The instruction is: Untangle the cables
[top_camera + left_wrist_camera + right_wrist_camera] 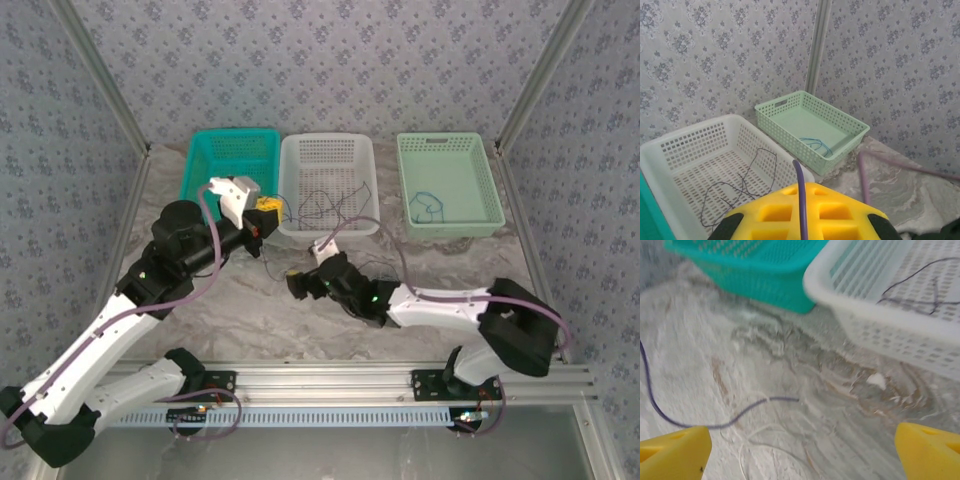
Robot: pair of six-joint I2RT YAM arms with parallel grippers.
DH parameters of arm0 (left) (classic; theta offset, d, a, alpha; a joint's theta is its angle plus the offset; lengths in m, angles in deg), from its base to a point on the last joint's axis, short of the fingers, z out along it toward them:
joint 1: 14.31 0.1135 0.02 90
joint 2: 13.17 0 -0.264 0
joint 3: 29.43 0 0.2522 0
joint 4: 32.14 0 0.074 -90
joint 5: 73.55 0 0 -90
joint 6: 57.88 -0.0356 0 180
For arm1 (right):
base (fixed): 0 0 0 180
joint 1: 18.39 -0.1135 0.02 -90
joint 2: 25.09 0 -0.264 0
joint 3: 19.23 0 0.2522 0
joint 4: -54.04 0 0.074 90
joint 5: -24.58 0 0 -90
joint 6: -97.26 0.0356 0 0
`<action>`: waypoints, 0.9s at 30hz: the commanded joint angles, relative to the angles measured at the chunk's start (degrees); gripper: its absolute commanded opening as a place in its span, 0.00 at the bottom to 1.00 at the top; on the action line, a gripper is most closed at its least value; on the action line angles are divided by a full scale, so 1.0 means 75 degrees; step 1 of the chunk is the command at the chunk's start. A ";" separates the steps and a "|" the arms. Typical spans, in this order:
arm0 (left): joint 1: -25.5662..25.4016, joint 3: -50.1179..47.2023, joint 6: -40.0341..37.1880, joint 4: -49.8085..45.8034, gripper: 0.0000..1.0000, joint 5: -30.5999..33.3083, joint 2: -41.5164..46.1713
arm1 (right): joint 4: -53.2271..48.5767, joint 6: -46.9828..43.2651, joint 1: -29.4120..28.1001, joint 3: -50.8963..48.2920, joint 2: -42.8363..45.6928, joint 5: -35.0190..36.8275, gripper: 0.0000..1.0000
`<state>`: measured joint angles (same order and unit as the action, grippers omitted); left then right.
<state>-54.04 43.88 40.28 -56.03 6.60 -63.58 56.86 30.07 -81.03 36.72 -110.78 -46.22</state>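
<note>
Left end effector (265, 212) together, clamped on a dark cable (800, 200); white basket (690, 132) rim just ahead-left. Right end effector (300, 283) wide apart, low over bare surface (690, 340). Loose dark cable (760, 402) and whitish cable (742, 455) lie between its fingers. White basket edge ahead-right, teal basket (765, 285) ahead.

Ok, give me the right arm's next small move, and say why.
Probably lower the right gripper and close on the whitish cable: its jaws stand open above the table, with that cable lying loose just below, beside a dark cable.
</note>
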 commanded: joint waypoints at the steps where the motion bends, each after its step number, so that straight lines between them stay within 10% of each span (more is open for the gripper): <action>1: 0.0045 0.0245 0.0347 0.0369 0.04 -0.0226 -0.0015 | 0.0559 -0.0714 -0.0378 0.0450 -0.0672 0.0481 0.97; 18: 0.0044 0.0331 0.1051 0.0437 0.04 -0.0537 -0.0088 | 0.1291 -0.2181 -0.0868 0.2569 -0.3086 0.2254 0.90; 27: 0.0046 0.0728 0.0962 0.0303 0.04 -0.0419 0.0042 | 0.1051 -0.1931 -0.0552 0.2685 -0.3532 0.1494 0.64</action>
<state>-54.06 45.30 47.71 -55.20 3.81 -64.48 65.36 14.94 -85.72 56.35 -136.26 -33.54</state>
